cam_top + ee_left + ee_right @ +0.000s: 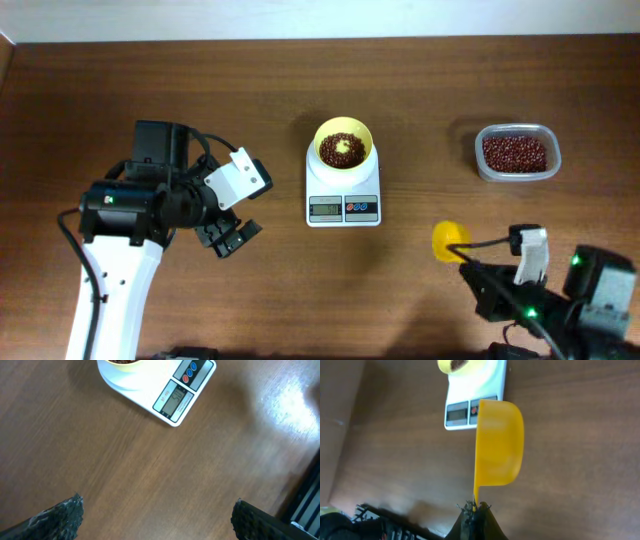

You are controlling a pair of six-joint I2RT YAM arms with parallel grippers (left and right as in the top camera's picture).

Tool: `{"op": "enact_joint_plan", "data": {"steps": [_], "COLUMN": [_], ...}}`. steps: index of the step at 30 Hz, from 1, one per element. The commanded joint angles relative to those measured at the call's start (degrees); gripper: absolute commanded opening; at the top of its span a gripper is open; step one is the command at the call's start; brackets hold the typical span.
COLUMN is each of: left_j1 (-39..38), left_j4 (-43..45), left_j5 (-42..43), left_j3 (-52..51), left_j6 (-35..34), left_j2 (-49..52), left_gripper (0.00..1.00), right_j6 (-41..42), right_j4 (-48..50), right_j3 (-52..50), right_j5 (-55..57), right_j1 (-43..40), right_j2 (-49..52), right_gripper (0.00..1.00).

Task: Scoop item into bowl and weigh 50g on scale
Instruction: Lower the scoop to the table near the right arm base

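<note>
The wooden table [200,90] was bare apart from the task things, with the scale [343,195] near its middle. On the left arm's side of the scale, level with its display edge, the left gripper [232,238] hung over bare wood with its fingers spread wide and nothing between them. The clear container [517,153] sat well off on the other side of the scale, with plenty of beans in it. The bowl [343,148] stood on the scale's platform, at the end away from the buttons. Out past the button edge, towards the right arm, the right gripper [475,508] was pinched tight on the thin handle of the yellow scoop [450,240], whose cup pointed towards the scale. From above I saw no beans in that cup. The beans [340,150] lay in the bowl as a shallow layer, with pale bottom showing through.

To my eye the filling was at the checking stage. The display was too blurred to read for certain. A short reading would call for a small top-up from the container, tipped in gently so as not to overshoot.
</note>
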Motion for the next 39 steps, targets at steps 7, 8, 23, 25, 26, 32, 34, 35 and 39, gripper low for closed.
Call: {"op": "enact_joint_plan", "data": {"steps": [7,8,23,25,26,32,34,35,39], "left_j1": [0.26,0.26,0.24,0.26,0.26,0.26,0.26,0.26,0.26], "left_j4": [-0.09,-0.09,-0.09,-0.09,-0.09,-0.09,-0.09,-0.09,-0.09], "left_j5": [0.04,0.04,0.04,0.04,0.04,0.04,0.04,0.04,0.07], "left_j3": [-0.17,-0.15,-0.15,-0.15,-0.15,-0.15,-0.15,-0.15,-0.15], "left_j6": [1.07,1.07,1.07,1.09,1.09,1.09,1.09,1.09,1.09], "left_j2": [0.17,0.17,0.17,0.17,0.2,0.17,0.17,0.17,0.17], "left_gripper": [0.99,0.99,0.99,0.99,0.99,0.99,0.98,0.99,0.99], "right_j6": [19.15,21.03,39.36,42.88,44.37,45.07,44.59,44.0,37.59], "right_j4": [24.26,27.87,42.93,45.27,47.67,49.07,49.05,48.87,48.87], "right_j3": [-31.12,-33.29,-34.73,-36.41,-38.12,-38.91,-38.91,-38.91,-38.91], "right_j5": [-6.91,-8.39,9.53,9.62,9.42,9.27,9.46,9.6,21.7], "right_j1": [0.26,0.26,0.26,0.26,0.26,0.26,0.26,0.26,0.26], "right_j2": [-6.1,-6.1,-5.88,-5.88,-5.88,-5.77,-5.77,-5.77,-5.77], "right_gripper": [0.04,0.04,0.05,0.05,0.08,0.38,0.57,0.69,0.99]}}
